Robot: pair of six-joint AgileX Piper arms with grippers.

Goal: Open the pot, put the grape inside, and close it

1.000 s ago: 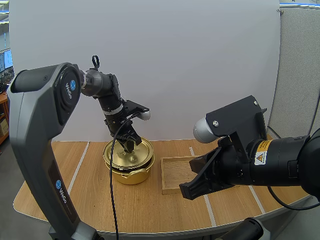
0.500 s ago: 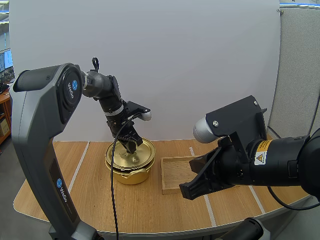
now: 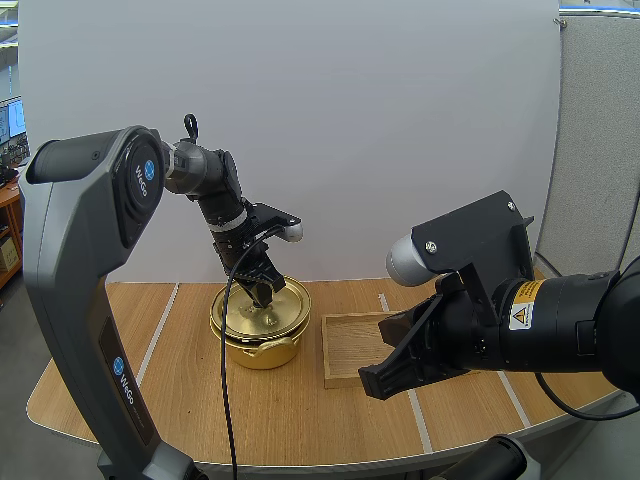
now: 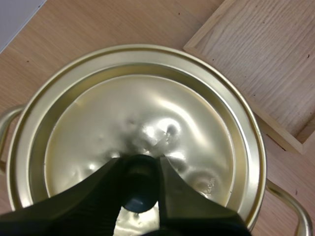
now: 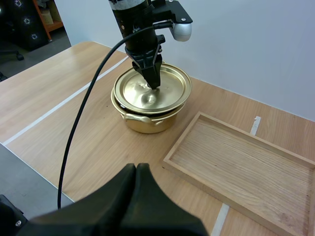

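Looks like a robotics lab in an office: wooden desk (image 3: 300,405) with tape lines (image 3: 157,338), white screen (image 3: 380,120) behind, grey partition (image 3: 600,140) far right, monitor (image 3: 12,118) at left edge.

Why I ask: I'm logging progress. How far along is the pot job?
The pot has been opened and the grape put in. In hand: the fingers of the left gripper pinch the knob of the lid, which sits askew on the pot. Left: seat the lid on the pot, let go. The right gripper hangs shut near the tray.

Wooden tray (image 3: 352,350) on table (image 3: 300,412)
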